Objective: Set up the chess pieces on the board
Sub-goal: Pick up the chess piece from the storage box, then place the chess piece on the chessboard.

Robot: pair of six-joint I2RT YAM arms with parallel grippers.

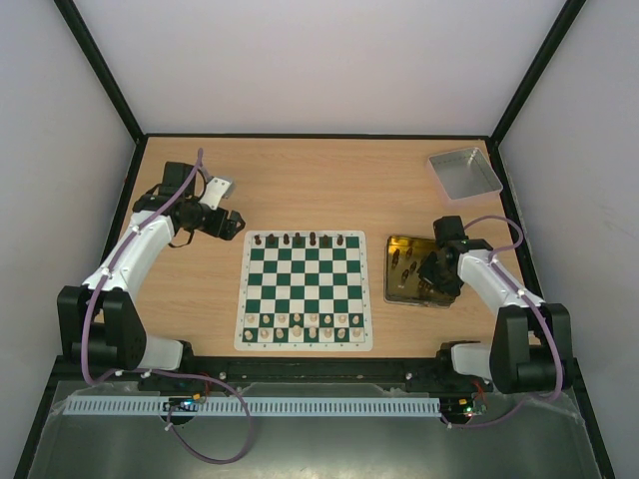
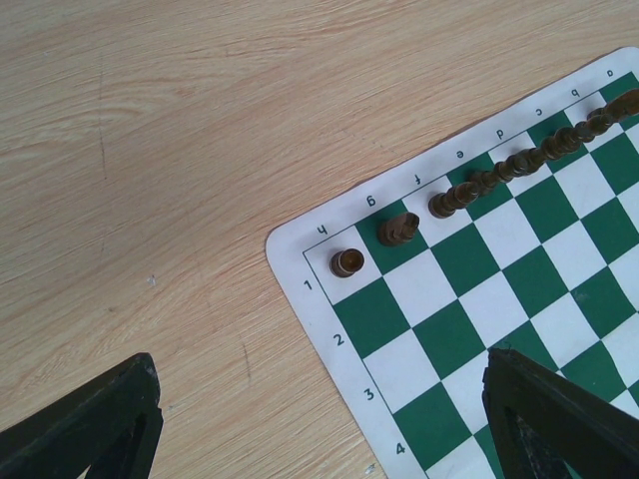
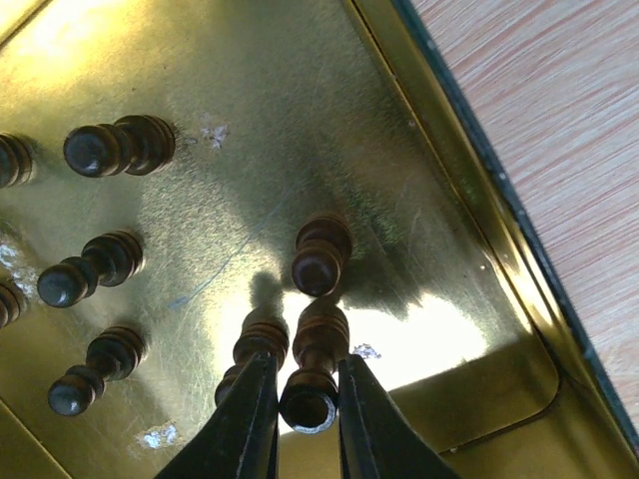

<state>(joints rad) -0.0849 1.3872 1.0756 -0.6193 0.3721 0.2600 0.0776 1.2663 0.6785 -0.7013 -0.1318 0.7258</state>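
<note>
Although dark chess pieces (image 1: 303, 239) already line the far row of the board (image 1: 306, 284), their pawns (image 3: 112, 148) lie in the gold tin (image 1: 389, 269); the right pincer (image 3: 307, 384) clasps one rook (image 3: 319, 334), and the left pincer (image 2: 319, 364) gapes wide above the desk (image 2: 150, 150).

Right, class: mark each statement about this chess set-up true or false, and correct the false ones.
1. The left gripper holds a chess piece. False: it is open and empty, over the table beside the board.
2. Dark pieces stand along the board's far row. True.
3. The gold tin lies left of the board. False: it lies to the right.
4. The right gripper has its fingers on either side of a dark rook inside the tin. True.
</note>
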